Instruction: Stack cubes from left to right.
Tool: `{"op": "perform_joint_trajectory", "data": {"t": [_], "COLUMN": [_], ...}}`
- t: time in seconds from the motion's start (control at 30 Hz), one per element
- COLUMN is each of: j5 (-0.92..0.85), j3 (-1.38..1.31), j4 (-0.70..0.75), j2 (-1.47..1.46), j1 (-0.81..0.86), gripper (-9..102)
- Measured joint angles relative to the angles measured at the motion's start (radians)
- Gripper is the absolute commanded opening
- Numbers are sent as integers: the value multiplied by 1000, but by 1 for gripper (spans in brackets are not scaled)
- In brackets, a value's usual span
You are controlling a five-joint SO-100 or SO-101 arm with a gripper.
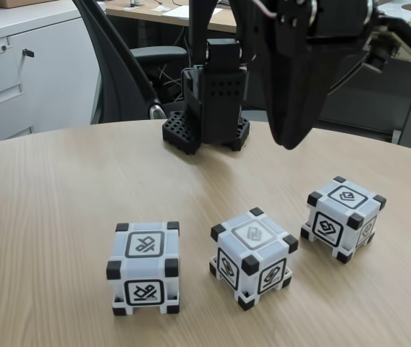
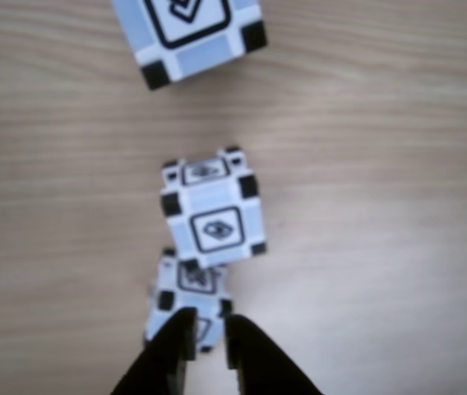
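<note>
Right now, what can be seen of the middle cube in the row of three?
The middle cube looks like white translucent plastic with black blocks at its corners and a black-framed square glyph on each visible face. It sits flat on the wooden table, turned so one vertical edge faces the fixed camera, unlike its squarer left neighbour. It stands apart from both other cubes; nothing touches it except the table. In the other view it appears mid-frame. The hand hangs above and behind it, clear of it.

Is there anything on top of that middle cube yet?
No. The middle cube has a bare top face showing its glyph; nothing rests on it. The claw hangs above the table, touching no cube. What lies under the cube is hidden.
</note>
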Motion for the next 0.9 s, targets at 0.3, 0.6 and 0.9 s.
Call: {"op": "perform_joint_trajectory", "data": {"t": [0.3,0.6,0.9], "j5": [-204,-207,-225], "j3": [3,3,3], "j4": [21,21,28], "j2": [2,2,2], "j1": [6,6,6], "gripper": [0,0,0]}}
